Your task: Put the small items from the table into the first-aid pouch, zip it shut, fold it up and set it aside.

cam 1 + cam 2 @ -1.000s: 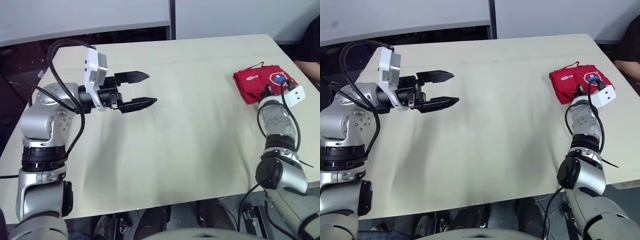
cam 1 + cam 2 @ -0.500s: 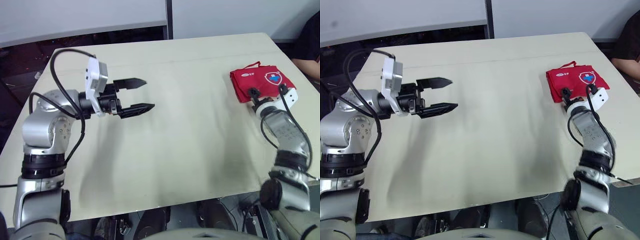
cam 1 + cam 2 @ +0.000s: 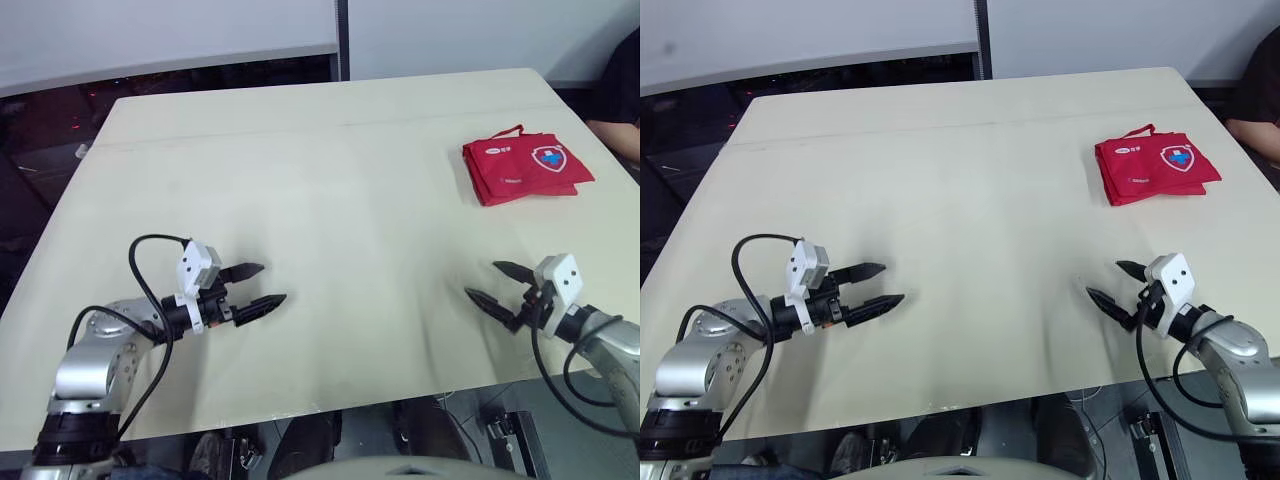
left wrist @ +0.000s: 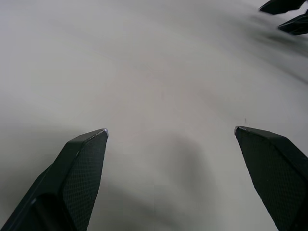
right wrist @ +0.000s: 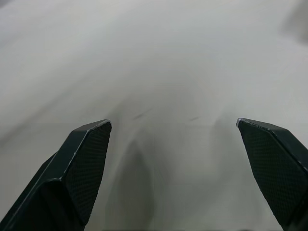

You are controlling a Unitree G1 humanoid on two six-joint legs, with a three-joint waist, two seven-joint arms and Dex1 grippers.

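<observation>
The folded red fabric first-aid pouch (image 3: 525, 165) lies near the far right corner of the pale desk (image 3: 330, 200), seemingly set aside; left fingers (image 3: 245, 270) and right fingers (image 3: 508, 270), spread apart and empty, hover by the near edge; likely only parking the arms is left

- We are looking at what seems to be a lab or office test room, with a plain pale desk (image 3: 300, 180) standing before us.
- We are seeing light partition panels (image 3: 170, 30) running behind it.
- We are noticing a person's dark sleeve (image 3: 618, 85) showing beside the desk's far right corner.
</observation>
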